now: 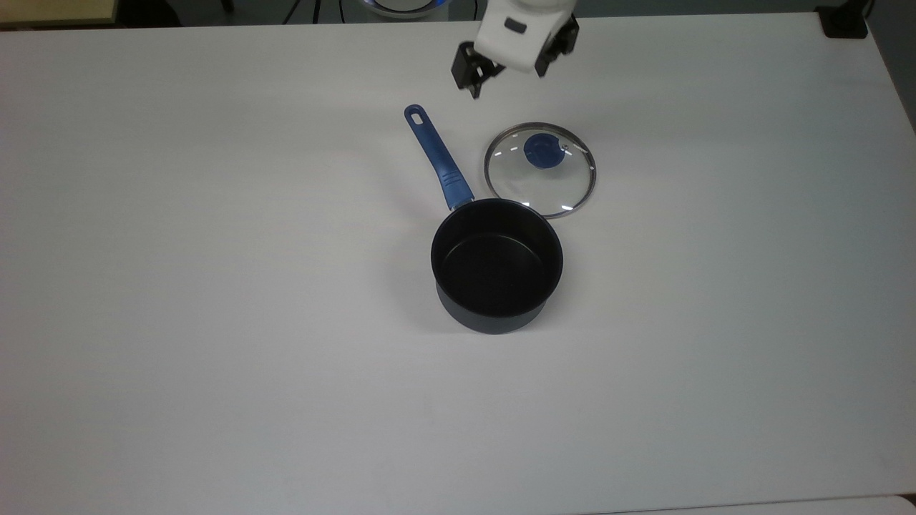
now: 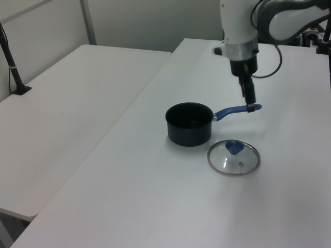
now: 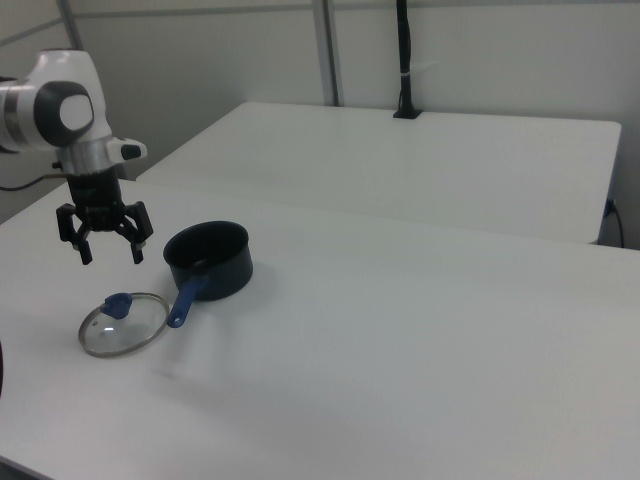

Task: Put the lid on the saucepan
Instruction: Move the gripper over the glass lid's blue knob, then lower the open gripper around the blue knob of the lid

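White tabletop [image 1: 215,322] is carrying everything I need, with a second pale table standing alongside it and plain partition walls behind. My gripper [image 3: 104,243] is hanging in the air with nothing in it, its fingers [image 3: 82,248] spread wide apart and pointing down. In the top view it is sitting toward the tabletop's far edge, just beyond the lid [image 1: 540,169].

That lid is lying flat on the tabletop, knob up, its rim just beside the saucepan [image 1: 497,265] and, in the top view, seeming to touch or slip slightly behind the pan's rim; I cannot tell which. The saucepan is standing upright and empty near the middle of the tabletop, its blue handle [image 1: 436,157] reaching toward the far edge and passing close by the lid.

I am judging the lid to be stiff, fairly light and breakable: clear glass in a thin metal band. Lying flat, its edge is giving me nothing to pinch, and the glass would be slick under my pads. The blue knob [image 1: 540,150] is the place to take hold, standing proud of the glass and narrow enough to fit between my spread fingers. I would be closing on it squarely and gently, since a tilted grip could let the disc swing, and setting it down softly so glass is not knocking on the pan's rim.
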Controlling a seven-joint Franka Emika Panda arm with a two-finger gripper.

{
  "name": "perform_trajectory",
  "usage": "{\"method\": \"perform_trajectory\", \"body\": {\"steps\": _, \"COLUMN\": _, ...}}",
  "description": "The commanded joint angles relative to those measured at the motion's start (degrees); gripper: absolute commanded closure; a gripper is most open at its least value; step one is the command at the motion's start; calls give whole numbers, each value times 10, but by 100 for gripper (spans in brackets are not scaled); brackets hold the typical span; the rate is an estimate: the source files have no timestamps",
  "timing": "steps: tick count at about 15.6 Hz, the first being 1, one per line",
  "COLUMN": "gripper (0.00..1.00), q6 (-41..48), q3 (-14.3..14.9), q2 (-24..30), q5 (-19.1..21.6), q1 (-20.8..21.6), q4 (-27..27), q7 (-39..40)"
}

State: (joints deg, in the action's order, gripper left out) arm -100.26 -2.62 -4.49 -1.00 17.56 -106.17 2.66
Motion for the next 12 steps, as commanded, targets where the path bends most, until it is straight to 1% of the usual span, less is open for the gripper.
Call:
{"method": "perform_trajectory", "body": {"steps": 1, "gripper": 0, "q6": -57, "q3": -2, "q2": -42, "q5": 0, "q1": 12, "q4": -5, "q7": -41}}
{"method": "perform_trajectory", "body": {"steps": 4, "gripper": 0, "q6": -79, "q3": -2, "q2": -61, "q5": 0, "q1": 18, "q4": -5, "q7": -43}}
{"method": "perform_trajectory", "body": {"steps": 7, "gripper": 0, "q6": -83, "q3": -2, "q2": -72, "q5": 0, "q1": 25, "q4": -9, "q7": -54}}
{"method": "perform_trajectory", "body": {"steps": 9, "gripper": 0, "q6": -101, "q3": -2, "q2": -75, "q5": -1, "q1": 34, "q4": -14, "q7": -70}}
{"method": "perform_trajectory", "body": {"steps": 12, "gripper": 0, "q6": -127, "q3": -3, "q2": -76, "q5": -2, "q1": 36, "q4": -28, "q7": -73}}
